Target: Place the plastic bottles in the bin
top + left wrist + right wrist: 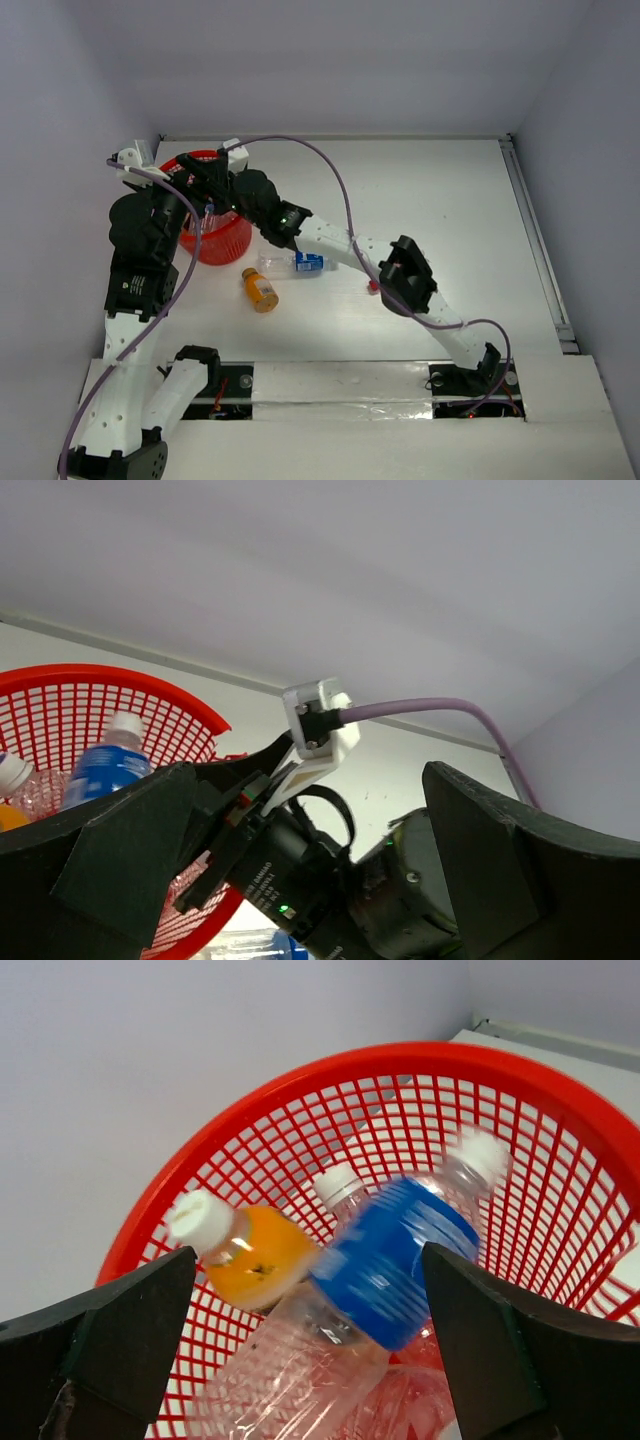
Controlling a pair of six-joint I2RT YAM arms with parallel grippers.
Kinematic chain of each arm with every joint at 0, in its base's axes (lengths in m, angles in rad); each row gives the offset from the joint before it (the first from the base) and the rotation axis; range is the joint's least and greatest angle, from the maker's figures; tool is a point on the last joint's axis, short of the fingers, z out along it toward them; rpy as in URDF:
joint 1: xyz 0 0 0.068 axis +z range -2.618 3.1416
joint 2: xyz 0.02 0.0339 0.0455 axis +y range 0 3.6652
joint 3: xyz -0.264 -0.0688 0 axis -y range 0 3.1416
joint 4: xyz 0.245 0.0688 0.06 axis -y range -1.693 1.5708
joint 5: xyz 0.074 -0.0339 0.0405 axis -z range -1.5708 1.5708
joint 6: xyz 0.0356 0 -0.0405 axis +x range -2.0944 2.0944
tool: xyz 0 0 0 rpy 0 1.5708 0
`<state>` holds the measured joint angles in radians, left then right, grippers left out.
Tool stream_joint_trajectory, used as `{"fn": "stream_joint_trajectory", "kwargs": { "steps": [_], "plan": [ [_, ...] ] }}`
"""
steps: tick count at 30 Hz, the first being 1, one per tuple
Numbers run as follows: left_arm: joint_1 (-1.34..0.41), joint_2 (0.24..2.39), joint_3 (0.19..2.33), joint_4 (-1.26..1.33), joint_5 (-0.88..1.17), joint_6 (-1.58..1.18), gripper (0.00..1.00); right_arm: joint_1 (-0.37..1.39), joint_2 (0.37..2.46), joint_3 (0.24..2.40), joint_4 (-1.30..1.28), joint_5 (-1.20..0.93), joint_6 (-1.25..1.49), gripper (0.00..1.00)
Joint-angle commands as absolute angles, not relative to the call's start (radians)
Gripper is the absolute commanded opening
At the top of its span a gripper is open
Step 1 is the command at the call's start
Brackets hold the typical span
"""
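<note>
- Gaping wide, the right gripper (308, 1260) holds its jaws over the bin (330, 1065), gripping nothing.
- Inside the bin lie a blurred blue-label bottle (395, 1260) and an orange bottle (255, 1255).
- The left gripper (308, 775), jaws also apart and empty, sits beside the bin.
- Near the bin, on the table (430, 220), lie a second blue-label bottle (292, 263) and a second orange bottle (260, 290).

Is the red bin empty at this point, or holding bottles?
Holding bottles. The right wrist view shows an orange-filled bottle, a blue-labelled clear bottle and a third white cap inside the bin.

red mesh bin (330, 1063), blue-labelled bottle (395, 1260) inside, orange bottle (260, 290) lying outside
</note>
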<state>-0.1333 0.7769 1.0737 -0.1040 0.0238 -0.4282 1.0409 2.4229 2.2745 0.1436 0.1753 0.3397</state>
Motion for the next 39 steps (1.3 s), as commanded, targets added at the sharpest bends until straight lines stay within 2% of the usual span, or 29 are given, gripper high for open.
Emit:
{"fn": "stream_joint_trajectory", "kwargs": {
  "steps": [1, 4, 7, 8, 9, 10, 11, 12, 14, 15, 18, 21, 23, 26, 29, 32, 33, 35, 36, 37, 39],
  "plan": [
    [-0.127, 0.770, 1.112, -0.075, 0.054, -0.439, 0.95, 1.045, 2.229, 2.244, 0.212, 0.170, 0.292, 1.00],
    [-0.127, 0.761, 1.123, -0.086, 0.075, -0.436, 0.85, 1.035, 2.134, 2.114, 0.262, 0.172, 0.287, 1.00],
    [-0.127, 0.775, 1.132, -0.098, 0.141, -0.439, 0.69, 1.023, 1.995, 1.964, 0.313, 0.178, 0.299, 0.97],
    [-0.127, 0.779, 1.131, -0.100, 0.185, -0.440, 0.62, 1.023, 1.959, 1.929, 0.317, 0.179, 0.307, 0.92],
    [-0.127, 0.785, 1.131, -0.100, 0.207, -0.440, 0.48, 1.009, 1.884, 1.848, 0.324, 0.178, 0.311, 0.84],
    [-0.127, 0.802, 1.118, -0.103, 0.227, -0.442, 0.40, 0.997, 1.843, 1.800, 0.342, 0.176, 0.319, 0.70],
    [-0.136, 0.810, 1.112, -0.107, 0.253, -0.442, 0.24, 0.997, 1.800, 1.746, 0.351, 0.178, 0.339, 0.42],
    [-0.149, 0.818, 1.106, -0.118, 0.256, -0.442, 0.18, 0.983, 1.707, 1.689, 0.357, 0.179, 0.345, 0.27],
    [-0.211, 0.841, 1.065, -0.120, 0.230, -0.452, 0.10, 0.963, 1.611, 1.512, 0.357, 0.179, 0.354, 0.05],
    [-0.244, 0.859, 1.051, -0.115, 0.210, -0.456, 0.04, 0.963, 1.513, 1.452, 0.335, 0.187, 0.354, 0.02],
    [-0.418, 0.900, 0.999, -0.115, 0.086, -0.472, 0.00, 0.953, 1.363, 1.212, 0.278, 0.209, 0.368, 0.00],
    [-0.565, 0.974, 0.974, -0.120, -0.046, -0.460, 0.00, 0.953, 1.148, 0.969, 0.206, 0.247, 0.409, 0.00],
    [-0.604, 1.026, 0.947, -0.111, -0.086, -0.454, 0.00, 0.953, 0.989, 0.811, 0.125, 0.279, 0.475, 0.00],
    [-0.672, 1.110, 0.898, -0.033, -0.066, -0.434, 0.00, 0.953, 0.783, 0.656, -0.038, 0.398, 0.579, 0.00],
    [-0.739, 1.189, 0.894, 0.043, -0.037, -0.445, 0.00, 0.953, 0.633, 0.597, -0.136, 0.506, 0.672, 0.00],
    [-0.852, 1.334, 0.954, 0.104, -0.041, -0.440, 0.21, 0.953, 0.459, 0.586, -0.254, 0.642, 0.715, 0.00],
    [-0.877, 1.373, 0.975, 0.119, -0.041, -0.436, 0.35, 0.953, 0.389, 0.594, -0.308, 0.699, 0.721, 0.00],
    [-0.931, 1.495, 1.047, 0.135, -0.028, -0.417, 0.49, 0.953, 0.322, 0.621, -0.354, 0.735, 0.730, 0.02],
    [-0.943, 1.532, 1.069, 0.152, -0.017, -0.411, 0.63, 0.953, 0.295, 0.630, -0.373, 0.761, 0.732, 0.04],
    [-0.953, 1.605, 1.116, 0.161, -0.005, -0.407, 0.68, 0.953, 0.243, 0.650, -0.412, 0.770, 0.735, 0.06],
    [-0.977, 1.672, 1.161, 0.182, 0.053, -0.385, 0.78, 0.953, 0.198, 0.667, -0.446, 0.784, 0.735, 0.17]
  ]
}}
